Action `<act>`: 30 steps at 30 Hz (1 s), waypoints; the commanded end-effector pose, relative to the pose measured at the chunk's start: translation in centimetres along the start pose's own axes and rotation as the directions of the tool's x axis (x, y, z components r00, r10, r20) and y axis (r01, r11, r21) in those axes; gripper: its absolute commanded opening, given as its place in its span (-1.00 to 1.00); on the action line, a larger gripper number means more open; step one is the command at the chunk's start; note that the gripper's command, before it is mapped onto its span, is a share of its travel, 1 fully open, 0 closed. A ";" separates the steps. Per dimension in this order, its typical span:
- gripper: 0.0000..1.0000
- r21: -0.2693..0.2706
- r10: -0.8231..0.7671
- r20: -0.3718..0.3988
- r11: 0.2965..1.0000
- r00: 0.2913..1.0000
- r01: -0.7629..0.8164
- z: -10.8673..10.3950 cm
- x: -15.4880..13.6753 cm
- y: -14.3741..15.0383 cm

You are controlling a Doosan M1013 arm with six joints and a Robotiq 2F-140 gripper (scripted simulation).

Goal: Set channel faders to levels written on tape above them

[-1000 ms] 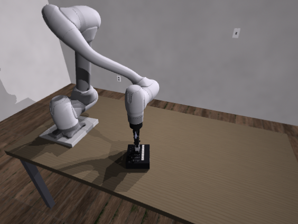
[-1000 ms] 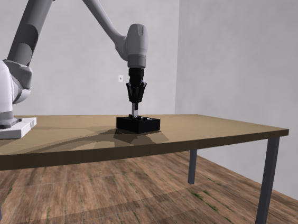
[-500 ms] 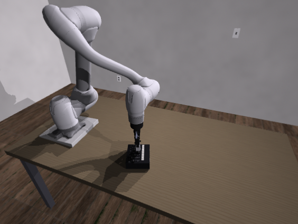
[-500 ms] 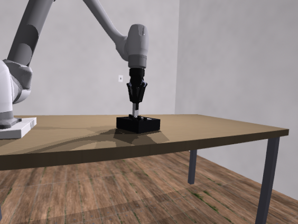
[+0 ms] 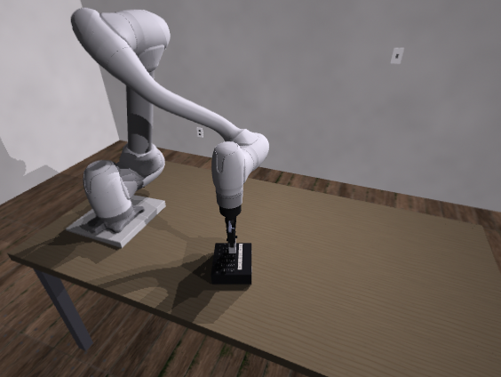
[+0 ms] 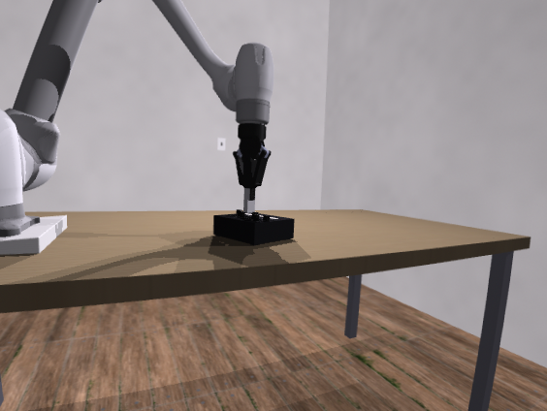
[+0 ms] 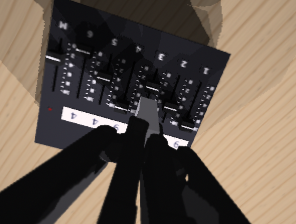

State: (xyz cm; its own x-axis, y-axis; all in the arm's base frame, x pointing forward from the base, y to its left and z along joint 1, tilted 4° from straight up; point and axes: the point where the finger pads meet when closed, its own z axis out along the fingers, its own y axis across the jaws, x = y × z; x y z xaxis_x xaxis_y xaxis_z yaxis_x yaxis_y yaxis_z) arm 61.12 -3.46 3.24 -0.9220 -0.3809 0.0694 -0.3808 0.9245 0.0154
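The black lighting desk (image 5: 231, 278) (image 6: 242, 232) (image 7: 52, 131) stands flat on the table (image 5: 355, 267) (image 6: 388, 239). In the wrist view it appears upside down, with the slots marked M, 6, 5, 4, 3, 2, 1 from left to right. The white tape (image 7: 75, 115) (image 5: 240, 259) lies along its near edge, partly hidden by my fingers. My gripper (image 5: 232, 246) (image 6: 249, 205) (image 7: 144, 111) is shut and points straight down. Its grey tip rests at the channel 3 slot, just below the channel 3 cap (image 7: 152, 87). The master cap (image 7: 51, 58) sits far left.
The arm's base plate (image 5: 116, 222) (image 6: 34, 235) stands at the table's left end. The table edge (image 6: 291, 278) runs close in front of the desk in the exterior view.
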 end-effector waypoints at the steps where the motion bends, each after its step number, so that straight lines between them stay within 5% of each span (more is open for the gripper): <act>1: -1.00 0.000 0.000 0.000 1.000 1.000 0.000 -0.5 0.0 0.0; 15: -1.00 0.000 0.000 0.000 1.000 1.000 0.000 -3.5 0.0 0.0; 30: -1.00 0.000 0.000 0.000 1.000 1.000 0.000 -3.7 0.0 0.0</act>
State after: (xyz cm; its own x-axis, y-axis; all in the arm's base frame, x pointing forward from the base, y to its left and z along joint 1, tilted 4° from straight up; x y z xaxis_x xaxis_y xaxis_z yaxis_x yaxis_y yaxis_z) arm 61.38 -3.42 6.89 -0.9220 -0.3809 0.0694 -0.3808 0.9245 0.0155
